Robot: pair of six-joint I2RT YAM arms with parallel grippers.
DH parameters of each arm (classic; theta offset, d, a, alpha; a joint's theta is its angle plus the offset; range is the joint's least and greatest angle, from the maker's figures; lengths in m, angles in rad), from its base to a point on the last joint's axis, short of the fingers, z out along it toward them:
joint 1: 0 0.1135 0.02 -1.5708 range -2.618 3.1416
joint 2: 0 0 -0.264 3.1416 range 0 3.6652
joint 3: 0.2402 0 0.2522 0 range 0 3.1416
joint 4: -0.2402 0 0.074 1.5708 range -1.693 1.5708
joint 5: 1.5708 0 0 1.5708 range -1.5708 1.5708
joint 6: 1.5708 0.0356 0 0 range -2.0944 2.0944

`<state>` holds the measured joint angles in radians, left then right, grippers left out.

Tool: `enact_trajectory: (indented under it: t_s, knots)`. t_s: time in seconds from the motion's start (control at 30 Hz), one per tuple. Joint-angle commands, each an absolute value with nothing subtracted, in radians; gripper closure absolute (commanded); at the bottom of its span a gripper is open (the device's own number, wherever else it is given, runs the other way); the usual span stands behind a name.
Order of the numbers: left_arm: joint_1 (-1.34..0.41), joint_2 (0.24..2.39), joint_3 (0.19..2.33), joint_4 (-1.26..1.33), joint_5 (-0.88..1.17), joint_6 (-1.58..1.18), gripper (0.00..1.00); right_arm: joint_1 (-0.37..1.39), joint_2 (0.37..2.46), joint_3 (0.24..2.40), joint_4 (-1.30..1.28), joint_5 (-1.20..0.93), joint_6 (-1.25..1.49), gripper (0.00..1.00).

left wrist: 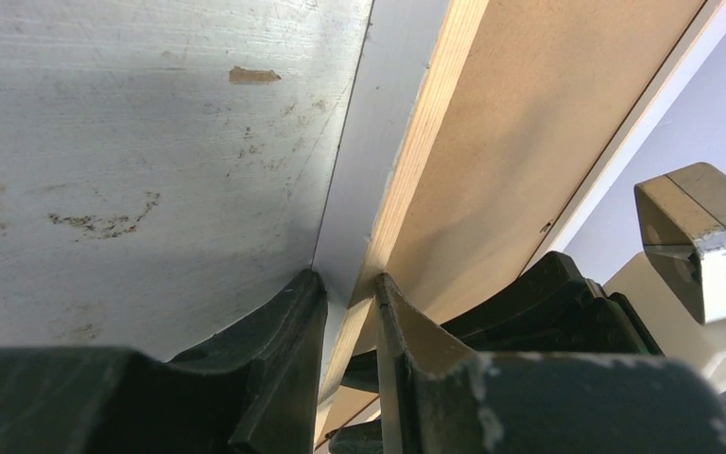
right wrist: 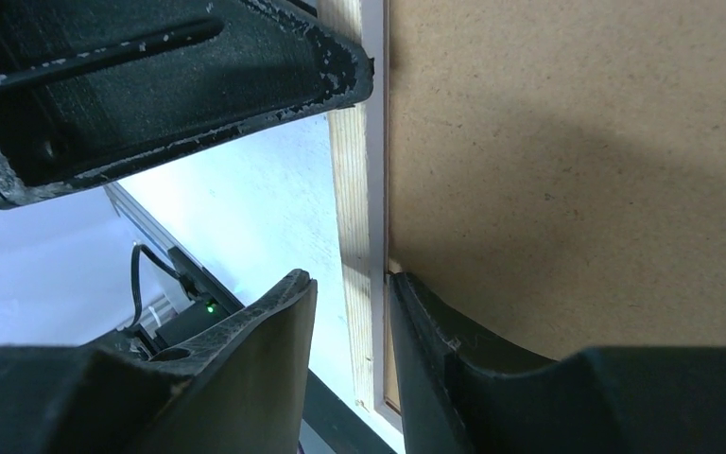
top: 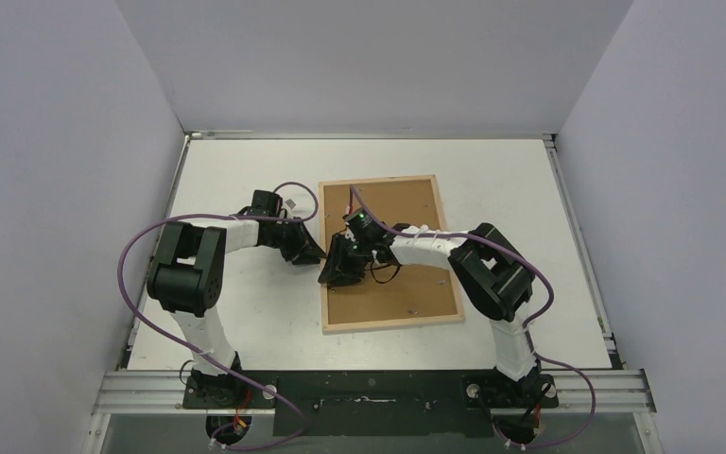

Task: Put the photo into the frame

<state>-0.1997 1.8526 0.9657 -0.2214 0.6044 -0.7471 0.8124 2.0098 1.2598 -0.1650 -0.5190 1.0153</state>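
The frame lies flat on the table, its thin pale wood rim (top: 392, 323) around a brown hardboard sheet (top: 406, 236) that fills it. The photo is hidden. Both grippers are at the frame's left rim. In the left wrist view my left gripper (left wrist: 348, 284) is shut on the rim (left wrist: 425, 142), one finger on its outer side and one on the hardboard (left wrist: 548, 113) side. In the right wrist view my right gripper (right wrist: 350, 279) straddles the rim (right wrist: 352, 189) with its jaws apart: one finger rests on the hardboard (right wrist: 577, 142), the other stands off the rim.
The white table (top: 246, 312) is scuffed near the rim (left wrist: 104, 142). Grey walls close in the far side and both flanks. A metal rail (top: 378, 390) with the arm bases runs along the near edge. The two grippers (top: 326, 263) sit almost touching.
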Motion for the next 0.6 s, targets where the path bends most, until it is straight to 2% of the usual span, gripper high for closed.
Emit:
enact_trajectory:
  t_s: [0.0, 0.57]
  knots:
    - [-0.209, 1.896, 0.968, -0.205, 0.569, -0.746, 0.78, 0.816, 2.040, 1.261, -0.214, -0.539, 0.949, 0.64]
    - [-0.207, 1.902, 0.969, -0.209, 0.563, -0.750, 0.78, 0.816, 2.055, 1.261, -0.229, -0.571, 0.886, 0.64]
